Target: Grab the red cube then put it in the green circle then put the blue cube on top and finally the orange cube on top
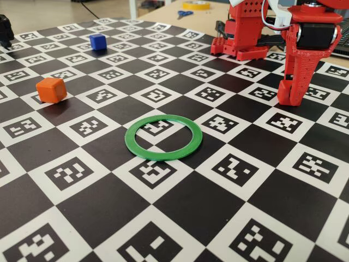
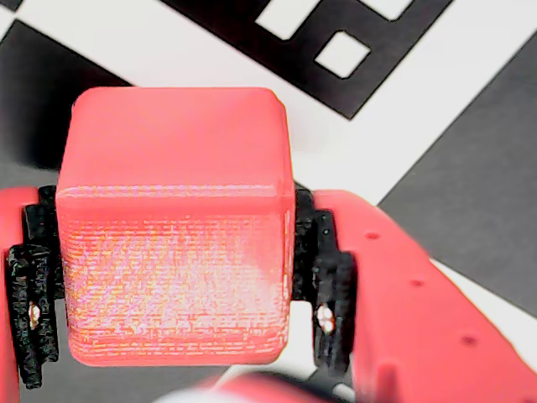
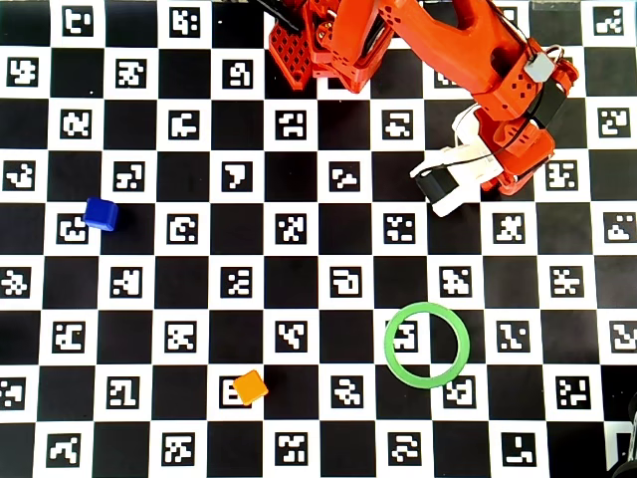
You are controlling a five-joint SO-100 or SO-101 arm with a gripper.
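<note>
The red cube (image 2: 172, 143) fills the wrist view, clamped between the black pads (image 2: 323, 269) of my gripper (image 2: 172, 252), which is shut on it. In the fixed view the gripper (image 1: 289, 100) points down at the board on the right, and the cube cannot be told apart from the red fingers. The green circle (image 1: 163, 154) (image 3: 389, 345) lies flat and hollow, to the left of the gripper and nearer the camera. Far left sits the orange cube (image 1: 51, 89) (image 3: 250, 386). The blue cube (image 1: 97, 41) (image 3: 101, 213) stands at the back left.
A checkerboard mat with printed markers (image 1: 234, 169) covers the table. The red arm base (image 1: 245, 33) (image 3: 318, 40) stands at the back. Scissors (image 1: 184, 13) and a yellow tape roll (image 1: 196, 5) lie beyond the mat. A black object (image 1: 5, 30) sits at the far left edge.
</note>
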